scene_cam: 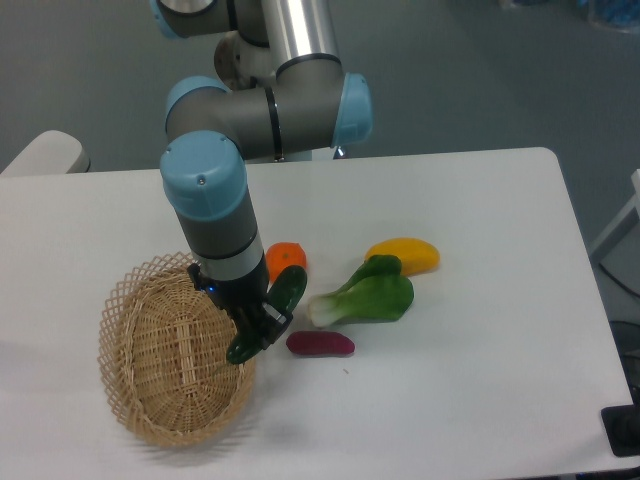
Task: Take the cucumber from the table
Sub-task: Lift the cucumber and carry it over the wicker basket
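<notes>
My gripper (258, 322) is shut on the cucumber (283, 296), a dark green elongated vegetable held tilted, its lower end over the right rim of the wicker basket (150, 400). The cucumber hangs above the white table (480, 380), lifted off it. Its middle is hidden by the gripper's fingers.
An orange fruit (287, 256) sits just behind the cucumber. A purple vegetable (320, 344) lies to the right of the gripper. A leafy bok choy (370, 296) and a yellow fruit (405, 255) lie further right. The arm's base (240, 55) stands at the back.
</notes>
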Controlling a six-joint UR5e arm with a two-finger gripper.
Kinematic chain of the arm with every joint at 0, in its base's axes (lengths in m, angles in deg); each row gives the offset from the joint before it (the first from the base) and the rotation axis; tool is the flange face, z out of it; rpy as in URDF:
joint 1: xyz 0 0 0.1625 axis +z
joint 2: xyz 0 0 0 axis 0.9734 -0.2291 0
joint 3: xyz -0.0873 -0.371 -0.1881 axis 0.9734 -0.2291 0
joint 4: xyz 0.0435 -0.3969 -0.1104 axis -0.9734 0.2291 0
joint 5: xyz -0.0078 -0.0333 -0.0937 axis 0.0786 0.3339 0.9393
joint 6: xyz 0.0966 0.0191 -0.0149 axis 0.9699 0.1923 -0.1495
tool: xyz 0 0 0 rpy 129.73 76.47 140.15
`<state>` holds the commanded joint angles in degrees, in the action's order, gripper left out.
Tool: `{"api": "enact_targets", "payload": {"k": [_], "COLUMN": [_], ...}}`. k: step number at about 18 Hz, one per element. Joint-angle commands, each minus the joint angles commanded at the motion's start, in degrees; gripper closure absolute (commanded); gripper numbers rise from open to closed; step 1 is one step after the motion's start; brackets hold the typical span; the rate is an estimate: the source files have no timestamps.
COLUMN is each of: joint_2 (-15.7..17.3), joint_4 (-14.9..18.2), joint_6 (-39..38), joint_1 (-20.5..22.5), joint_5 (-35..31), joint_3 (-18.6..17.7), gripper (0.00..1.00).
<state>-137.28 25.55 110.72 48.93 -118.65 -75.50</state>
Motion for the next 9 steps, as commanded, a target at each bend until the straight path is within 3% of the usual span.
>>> {"api": "enact_targets", "payload": {"k": [9], "joint_2": [0.62], "joint_4": [0.0], "joint_6": [-0.18], "joint_1": [0.35], "joint_5": [0.35], "joint_3": [0.09], "gripper": [0.76]}}
